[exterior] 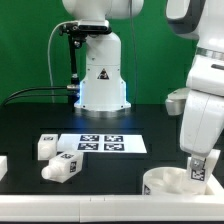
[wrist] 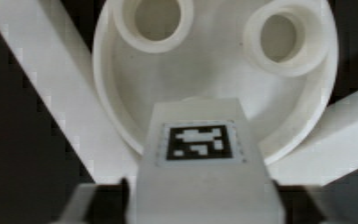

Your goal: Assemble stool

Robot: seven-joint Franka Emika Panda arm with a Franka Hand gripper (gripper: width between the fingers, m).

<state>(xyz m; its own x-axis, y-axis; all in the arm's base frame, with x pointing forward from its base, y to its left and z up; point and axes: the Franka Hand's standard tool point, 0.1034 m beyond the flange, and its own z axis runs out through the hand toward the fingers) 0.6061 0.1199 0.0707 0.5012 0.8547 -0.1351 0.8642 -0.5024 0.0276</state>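
Note:
The round white seat [exterior: 165,183] lies at the front of the exterior view's right, sockets up. My gripper [exterior: 198,168] is shut on a white leg [exterior: 200,168] with a marker tag and holds it upright over the seat's right part. In the wrist view the leg [wrist: 201,160] stands between my fingers [wrist: 94,203], pointing at the seat [wrist: 202,75], whose two round sockets show ahead. Two more tagged legs [exterior: 62,165] [exterior: 46,147] lie on the table at the exterior view's left.
The marker board [exterior: 100,143] lies flat in the middle of the black table. A white rail [exterior: 3,165] sits at the left edge. The robot base [exterior: 100,75] stands behind with cables. White rails [wrist: 43,80] flank the seat in the wrist view.

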